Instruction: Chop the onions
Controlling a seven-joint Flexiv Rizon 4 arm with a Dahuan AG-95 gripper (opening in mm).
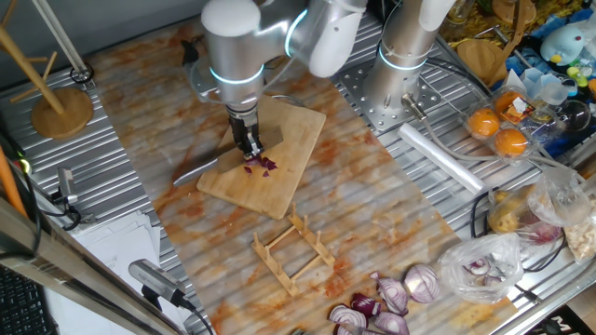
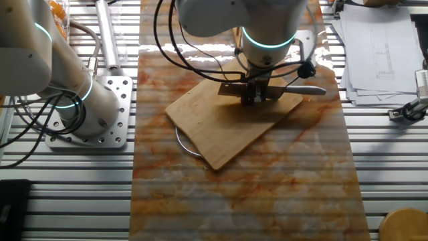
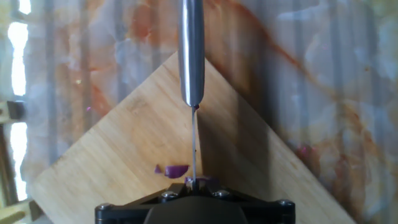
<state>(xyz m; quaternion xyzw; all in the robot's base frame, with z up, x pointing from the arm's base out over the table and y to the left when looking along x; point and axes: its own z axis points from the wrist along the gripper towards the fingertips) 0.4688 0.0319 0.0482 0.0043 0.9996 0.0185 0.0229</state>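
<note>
While we look along the fingers in the hand view, the gripper point(image 3: 194, 198) sits at the bottom edge, pinching a knife point(image 3: 192, 56) whose thin blade runs edge-on away from us and whose steel handle reaches toward the far corner of the cutting board point(image 3: 118, 149). Just beside the blade lie the onions point(image 3: 172, 170), small purple bits resting on the wood close to the gripper body.

From one fixed view we see the gripper point(image 1: 248, 146) low over the cutting board point(image 1: 296, 126), with the onions point(image 1: 263, 166) clustered on the board right at its fingertips. The knife point(image 1: 197, 171) handle sticks out past the board's edge over the marbled mat point(image 1: 391, 214). A wooden rack point(image 1: 294, 247) lies near the board, and halved red onions point(image 1: 396, 300) sit well apart at the mat's near corner.

From the other fixed view, the gripper point(image 2: 255, 94) comes down on the board point(image 2: 221, 127), the knife point(image 2: 304, 90) handle pointing sideways; we cannot make out the onion pieces there.
</note>
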